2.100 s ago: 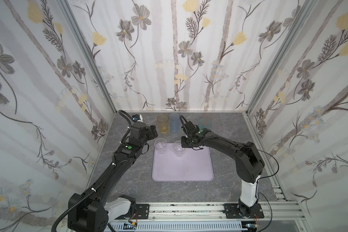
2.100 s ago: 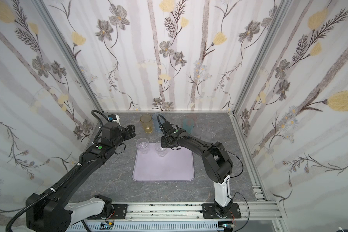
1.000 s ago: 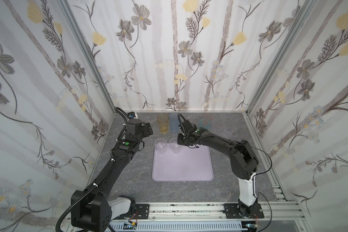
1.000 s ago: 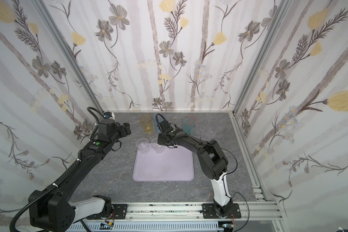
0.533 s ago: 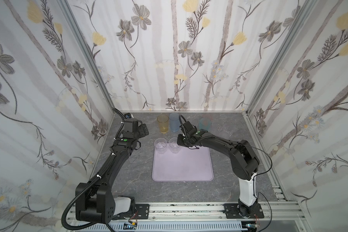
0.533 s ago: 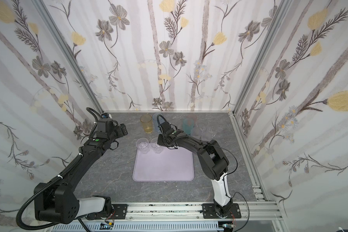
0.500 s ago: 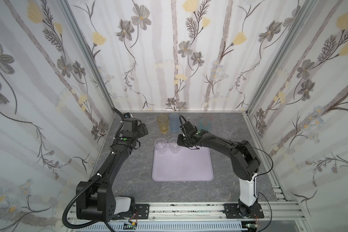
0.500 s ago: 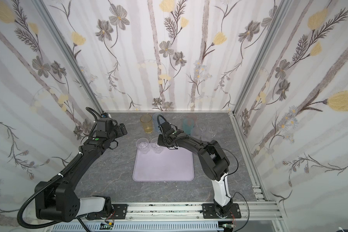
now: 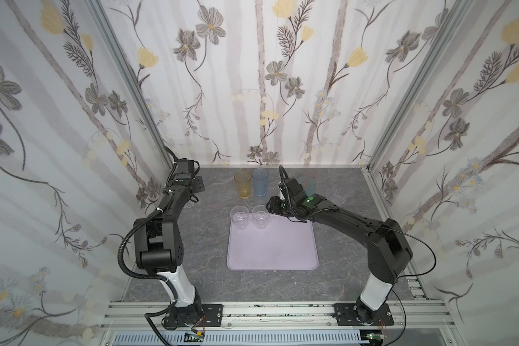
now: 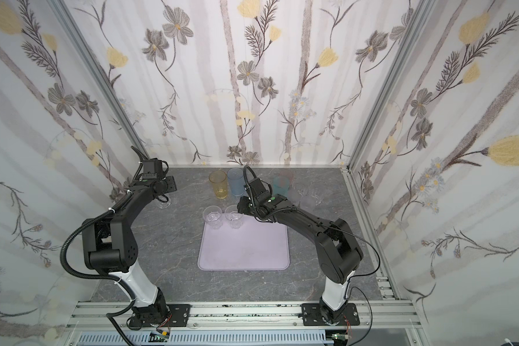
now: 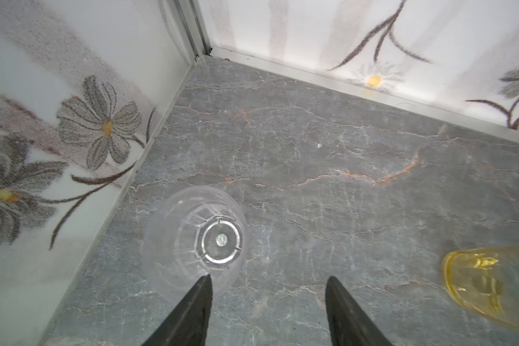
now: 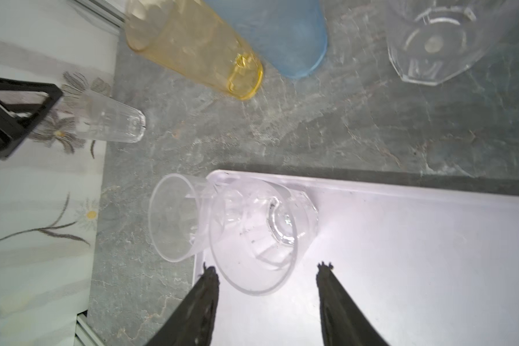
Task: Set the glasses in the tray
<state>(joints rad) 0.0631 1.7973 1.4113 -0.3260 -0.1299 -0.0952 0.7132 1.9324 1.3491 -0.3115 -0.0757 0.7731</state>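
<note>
Two short clear glasses were seen upright in the upper left corner of the tray, with the amber glass and blue glass above it on the table. The right gripper was spread and empty just right of them. The left gripper was spread beside a lone clear glass; contact could not be told. The glasses were judged light, stiff and slippery, best taken across the wall at mid-height
</note>
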